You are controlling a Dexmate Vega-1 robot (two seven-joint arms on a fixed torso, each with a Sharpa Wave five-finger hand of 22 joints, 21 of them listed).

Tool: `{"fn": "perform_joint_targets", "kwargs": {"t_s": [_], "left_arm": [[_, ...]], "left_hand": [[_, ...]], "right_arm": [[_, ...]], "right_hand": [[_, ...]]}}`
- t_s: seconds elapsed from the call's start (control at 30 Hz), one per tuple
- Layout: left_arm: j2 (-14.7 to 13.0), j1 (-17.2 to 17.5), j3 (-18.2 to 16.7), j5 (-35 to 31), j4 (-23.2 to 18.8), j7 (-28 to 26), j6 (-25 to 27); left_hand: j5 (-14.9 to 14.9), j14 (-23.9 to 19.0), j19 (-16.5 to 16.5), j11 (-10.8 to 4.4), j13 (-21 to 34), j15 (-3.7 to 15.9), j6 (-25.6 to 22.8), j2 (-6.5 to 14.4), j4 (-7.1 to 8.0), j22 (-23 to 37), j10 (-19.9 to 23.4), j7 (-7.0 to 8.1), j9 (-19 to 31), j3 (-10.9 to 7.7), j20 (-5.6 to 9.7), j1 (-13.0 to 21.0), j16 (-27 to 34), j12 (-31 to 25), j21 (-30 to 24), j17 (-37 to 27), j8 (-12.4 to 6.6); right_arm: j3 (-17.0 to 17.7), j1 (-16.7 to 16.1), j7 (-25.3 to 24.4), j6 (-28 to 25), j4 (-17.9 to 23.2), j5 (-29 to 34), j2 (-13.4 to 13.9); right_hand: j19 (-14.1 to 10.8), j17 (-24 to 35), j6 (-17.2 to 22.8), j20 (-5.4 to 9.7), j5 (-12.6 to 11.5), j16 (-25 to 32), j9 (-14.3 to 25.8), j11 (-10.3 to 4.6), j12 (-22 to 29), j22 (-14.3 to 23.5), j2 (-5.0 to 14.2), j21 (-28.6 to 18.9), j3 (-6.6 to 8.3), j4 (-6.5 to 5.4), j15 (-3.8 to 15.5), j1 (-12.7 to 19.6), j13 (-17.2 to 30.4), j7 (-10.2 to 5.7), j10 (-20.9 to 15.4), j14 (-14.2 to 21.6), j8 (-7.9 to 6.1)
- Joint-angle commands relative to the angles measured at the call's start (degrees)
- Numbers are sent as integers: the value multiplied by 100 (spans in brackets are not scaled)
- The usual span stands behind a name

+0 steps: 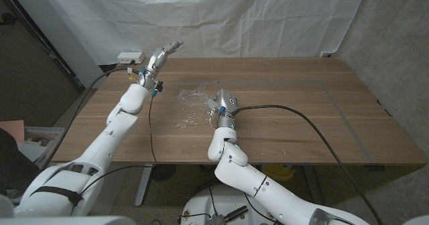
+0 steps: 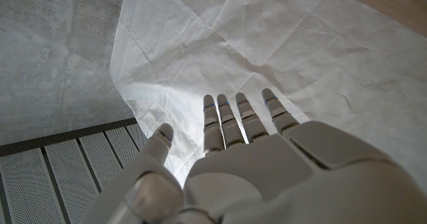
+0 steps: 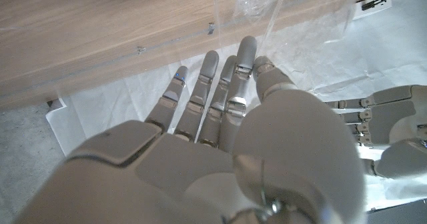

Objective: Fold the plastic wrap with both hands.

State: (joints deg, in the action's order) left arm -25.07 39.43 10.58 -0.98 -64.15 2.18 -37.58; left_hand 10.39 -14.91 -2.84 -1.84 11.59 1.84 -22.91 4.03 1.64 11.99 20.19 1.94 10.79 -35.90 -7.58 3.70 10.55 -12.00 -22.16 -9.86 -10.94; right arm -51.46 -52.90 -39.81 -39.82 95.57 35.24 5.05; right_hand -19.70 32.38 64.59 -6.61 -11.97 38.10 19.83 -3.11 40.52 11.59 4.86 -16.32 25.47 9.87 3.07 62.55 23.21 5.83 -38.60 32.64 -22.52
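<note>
**Left hand raised over the far edge, right hand at the plastic wrap**

Left hand (image 1: 165,52) is lifted off the wooden table (image 1: 301,111) at its far left, fingers stretched out together and pointing toward the white backdrop sheet (image 1: 221,17); it holds nothing. In the left wrist view the same hand (image 2: 253,164) shows straight fingers with small gaps between them and the thumb set off to one side, with the creased white sheet (image 2: 267,44) and a grey concrete wall (image 2: 53,51) beyond it.

Right hand (image 1: 224,103) sits near the middle of the table, at the right edge of the plastic wrap (image 1: 191,108). The wrap lies crumpled and clear on the wood, between the two arms and closer to the right hand. In the right wrist view this hand's (image 3: 213,151) fingers reach out bent at the knuckles and side by side toward the wrap (image 3: 280,1), whose clear edge hangs just past the fingertips; whether any finger actually pinches the film I cannot tell. The left hand (image 3: 393,134) also shows there.

A black cable (image 1: 295,111) runs across the table from the right wrist toward the near right edge.
</note>
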Motion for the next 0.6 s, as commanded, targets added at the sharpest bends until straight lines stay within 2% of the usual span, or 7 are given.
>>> {"fn": "perform_joint_targets", "kwargs": {"t_s": [0.03, 0.2, 0.27, 0.33, 0.4, 0.47, 0.6], "left_arm": [[-8, 101, 18, -145, -208, -126, 145], [8, 117, 25, -205, -233, -188, 84], [12, 119, 27, -221, -238, -199, 56], [15, 116, 26, -225, -237, -202, 26], [19, 107, 26, -234, -229, -207, 0], [23, 90, 31, -251, -208, -211, -30], [40, 19, 68, -289, -107, -195, -111]], "left_hand": [[-4, 12, 44, -11, 31, -2, 38, -3, -35, 9, -24, 5, 12, -25, -27, 8, 1, -4, 28, -19, 14], [-5, 11, 43, -21, 31, 1, 44, -1, -36, 9, -25, 3, 12, -25, -31, 6, 3, -6, 27, -20, 14], [-5, 9, 45, -17, 31, -3, 45, -1, -36, 9, -23, 5, 12, -25, -24, 5, 4, -7, 28, -20, 13], [-5, 10, 45, -16, 31, -5, 33, 0, -36, 9, -22, 11, 12, -25, -26, 5, 4, -8, 28, -20, 7], [-5, 13, 46, -15, 31, -4, 38, 1, -36, 10, -25, 8, 12, -26, -26, 4, 3, -8, 29, -20, 8], [-5, 16, 45, -20, 31, -8, 32, 2, -36, 10, -27, 10, 12, -26, -28, 3, 3, -8, 29, -20, 5], [-5, 14, 49, -21, 32, -11, 43, 5, -36, 10, -27, 20, 12, -27, -34, 1, 4, -9, 30, -21, 7]], "right_arm": [[-85, -338, 28, 520, 505, 288, 239], [-129, -415, 311, 512, 672, 373, 328], [-109, -462, 389, 700, 716, 296, 386], [-172, -459, 480, 547, 717, 418, 350], [-129, -496, 632, 623, 778, 310, 364], [-190, -475, 646, 550, 726, 431, 342], [-181, -457, 872, 657, 598, 292, 315]], "right_hand": [[25, -10, 43, -6, -40, -42, 0, -16, 60, 9, -53, -13, 22, -19, 478, 39, -4, -21, -22, 11, -47], [27, -37, 51, -28, -37, -87, 10, -11, 67, 7, -79, -13, 42, -23, 457, 39, -21, -16, -34, 23, -58], [31, -61, 75, -36, -32, -120, 15, 20, 76, 6, -89, -12, 61, -31, 449, 33, -34, -28, -54, 41, -72], [29, -69, 84, -46, -26, -132, 20, 25, 78, 5, -103, -13, 64, -34, 435, 24, -41, -32, -61, 52, -80], [28, -86, 93, -53, -18, -149, 28, 36, 77, 4, -116, -13, 80, -34, 410, 23, -52, -28, -59, 82, -89], [29, -86, 112, -61, -7, -158, 22, 59, 79, 3, -130, -13, 90, -31, 403, 26, -61, -21, -64, 89, -94], [37, -99, 135, -70, 11, -184, 27, 71, 81, 2, -155, -10, 106, -34, 391, 14, -73, -21, -66, 102, -108]]}}
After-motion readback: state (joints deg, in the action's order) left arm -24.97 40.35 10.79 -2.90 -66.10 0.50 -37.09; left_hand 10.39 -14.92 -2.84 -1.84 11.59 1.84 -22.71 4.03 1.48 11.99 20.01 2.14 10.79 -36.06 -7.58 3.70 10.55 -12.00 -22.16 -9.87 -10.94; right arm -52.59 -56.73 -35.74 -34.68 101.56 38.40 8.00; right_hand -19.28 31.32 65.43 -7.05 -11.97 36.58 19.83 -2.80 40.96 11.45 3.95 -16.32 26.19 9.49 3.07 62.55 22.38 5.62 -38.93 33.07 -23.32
